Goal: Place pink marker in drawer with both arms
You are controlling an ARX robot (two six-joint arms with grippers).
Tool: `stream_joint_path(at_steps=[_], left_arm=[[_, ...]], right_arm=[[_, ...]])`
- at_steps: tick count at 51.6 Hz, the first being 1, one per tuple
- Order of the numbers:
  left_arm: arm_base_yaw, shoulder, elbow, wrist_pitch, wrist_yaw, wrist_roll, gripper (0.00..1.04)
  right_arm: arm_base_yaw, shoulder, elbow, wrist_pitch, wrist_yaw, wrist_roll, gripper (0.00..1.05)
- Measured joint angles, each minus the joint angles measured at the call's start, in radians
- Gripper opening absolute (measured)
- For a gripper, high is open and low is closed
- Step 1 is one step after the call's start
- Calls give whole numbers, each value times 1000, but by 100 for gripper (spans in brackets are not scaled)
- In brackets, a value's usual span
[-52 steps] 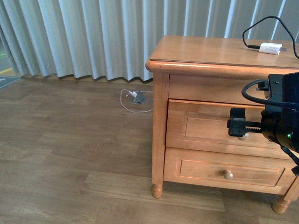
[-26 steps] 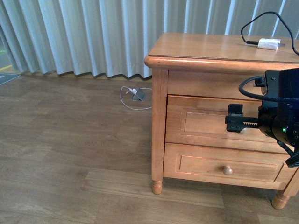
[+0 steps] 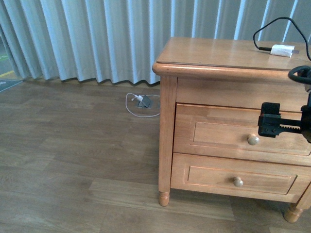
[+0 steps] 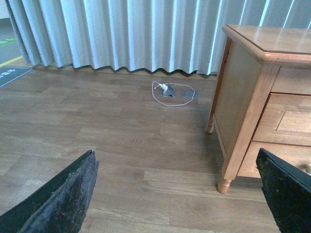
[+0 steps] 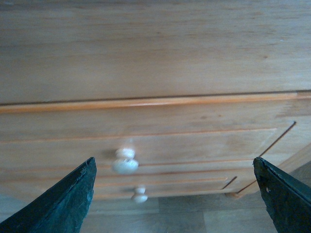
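Observation:
The pink marker shows in none of the views. The drawer (image 3: 218, 132), the upper one of the honey-coloured cabinet, is shut, and its round pale knob (image 3: 253, 140) is uncovered. My right gripper (image 3: 271, 125) hovers open just right of and slightly above that knob, in front of the drawer's front. In the right wrist view the drawer (image 5: 204, 141) fills the frame behind the open right gripper (image 5: 172, 194), with the knob (image 5: 125, 164) nearer one finger. My left gripper (image 4: 176, 187) is open over bare floor beside the cabinet (image 4: 243, 97); that arm is outside the front view.
A white charger plug (image 3: 282, 50) with a black cable lies on the cabinet top. The lower drawer (image 3: 209, 175) is shut. A white cable and floor socket (image 3: 142, 102) lie by the pale curtain (image 3: 97, 39). Wooden floor spreads left of the cabinet.
My right gripper has slid right, off the upper drawer's knob, which now shows. The drawer is still shut.

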Motion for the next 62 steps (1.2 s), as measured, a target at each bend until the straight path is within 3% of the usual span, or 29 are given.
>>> stream_joint_path(at_steps=[13, 29, 43, 46, 50, 62], left_arm=[[0, 0, 0, 0, 0, 0, 99], [0, 0, 0, 0, 0, 0, 99], [0, 0, 0, 0, 0, 0, 99], [0, 0, 0, 0, 0, 0, 99], [0, 0, 0, 0, 0, 0, 99], [0, 0, 0, 0, 0, 0, 99]], right_arm=[[-59, -439, -236, -218, -153, 43, 96], [-128, -1073, -360, -631, -306, 31, 96], [-127, -1184, -373, -658, -282, -6, 96], [-90, -1203, -445, -494, -197, -50, 87], [-66, -1245, -530, -325, -182, -85, 73], [-63, -1338, -655, -277, -177, -112, 30]])
